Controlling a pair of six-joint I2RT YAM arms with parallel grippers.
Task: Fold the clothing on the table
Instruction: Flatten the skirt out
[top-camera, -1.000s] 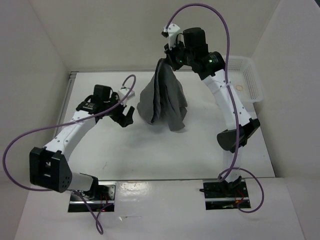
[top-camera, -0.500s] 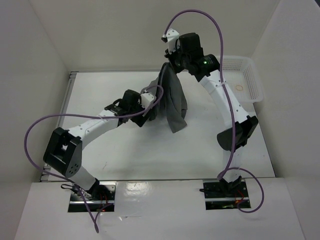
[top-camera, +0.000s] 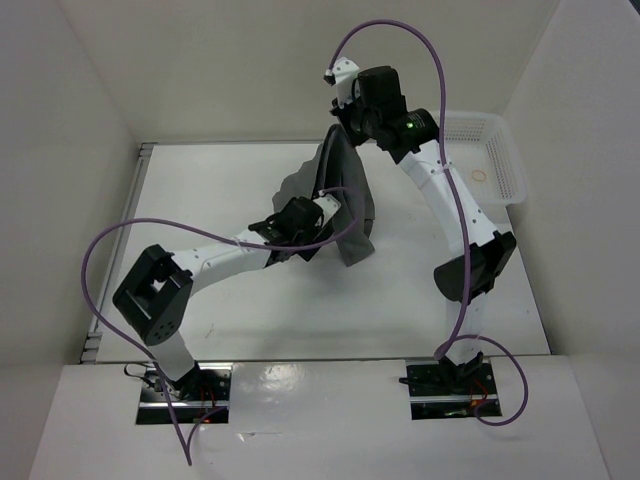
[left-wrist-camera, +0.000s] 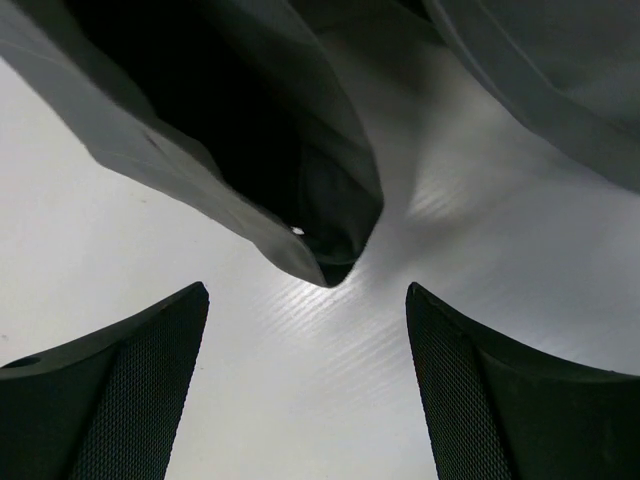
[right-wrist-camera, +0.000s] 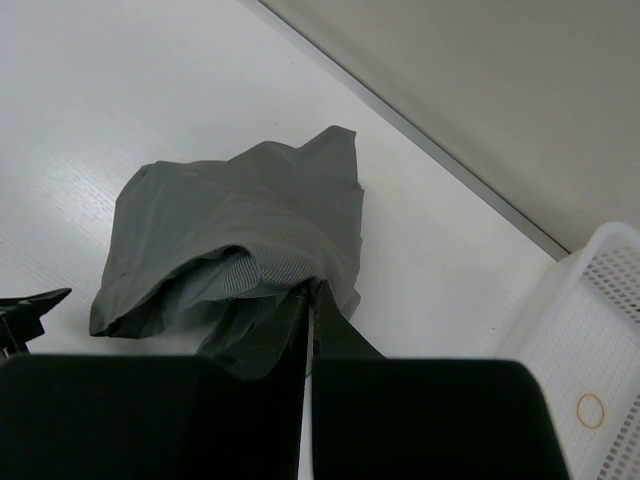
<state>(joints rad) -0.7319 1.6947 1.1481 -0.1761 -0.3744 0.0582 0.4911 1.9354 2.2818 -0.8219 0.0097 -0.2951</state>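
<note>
Currently the right gripper (top-camera: 341, 128) is pinched tight on the top of the dark grey garment (top-camera: 348, 195), which hangs over the far middle of the table (top-camera: 190, 180) with its lower part bunched on the white surface. The left gripper (left-wrist-camera: 305, 292) sits low at the hem, jaws spread apart around nothing, a fabric corner just ahead. A white mesh basket (top-camera: 497, 160) stands far right.

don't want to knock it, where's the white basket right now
In the top view the white basket sits at the far right corner of the table, just right of the right arm and apart from the hanging clothing.
</note>
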